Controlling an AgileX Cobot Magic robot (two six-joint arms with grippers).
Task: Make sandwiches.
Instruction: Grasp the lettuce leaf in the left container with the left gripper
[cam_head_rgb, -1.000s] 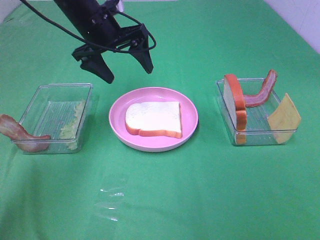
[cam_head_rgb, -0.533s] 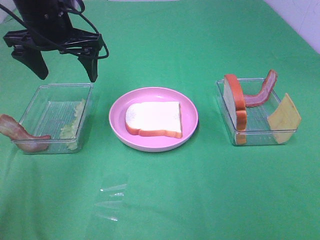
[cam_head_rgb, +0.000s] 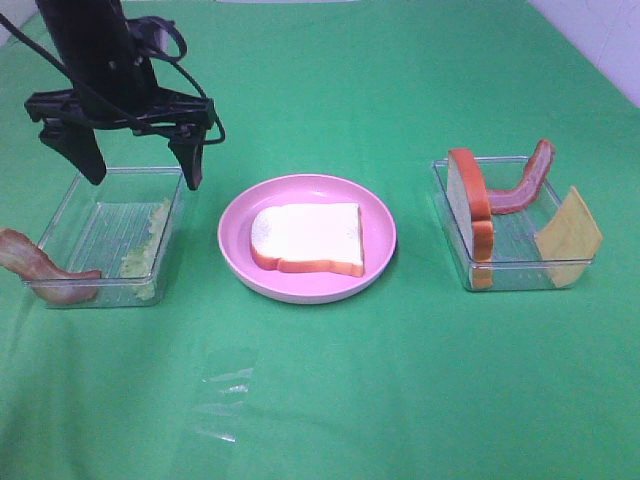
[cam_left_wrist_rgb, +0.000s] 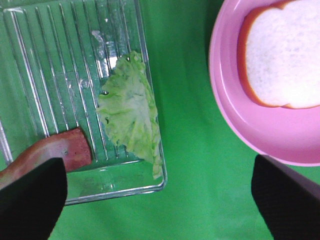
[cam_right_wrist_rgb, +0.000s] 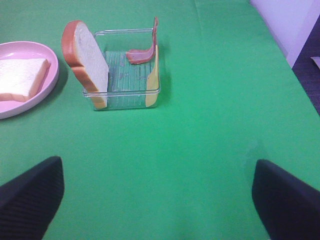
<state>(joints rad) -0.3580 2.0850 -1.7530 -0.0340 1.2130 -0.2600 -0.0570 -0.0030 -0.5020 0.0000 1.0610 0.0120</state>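
Observation:
One white bread slice (cam_head_rgb: 305, 238) lies flat on the pink plate (cam_head_rgb: 235, 250) at the centre. My left gripper (cam_head_rgb: 140, 172) is open and empty, hovering over the far end of the left clear tray (cam_head_rgb: 75, 190). That tray holds a pale green lettuce leaf (cam_left_wrist_rgb: 130, 115) and a bacon strip (cam_left_wrist_rgb: 50, 152) that hangs over its near left corner. The right tray (cam_head_rgb: 520, 275) holds an upright bread slice (cam_head_rgb: 470, 205), a bacon strip (cam_head_rgb: 525, 185) and a yellow cheese square (cam_head_rgb: 568, 235). My right gripper (cam_right_wrist_rgb: 157, 200) is open and empty, well back from that tray, and out of the high view.
Everything sits on a green cloth (cam_head_rgb: 320, 400). A glare patch shows on the cloth near the front (cam_head_rgb: 225, 405). The cloth's edge and a white wall are at the far right (cam_head_rgb: 620, 40). The left arm's cables hang above the left tray.
My left gripper has swung left from behind the plate to over the left tray, then dropped slightly. It stays open. Nothing else moved.

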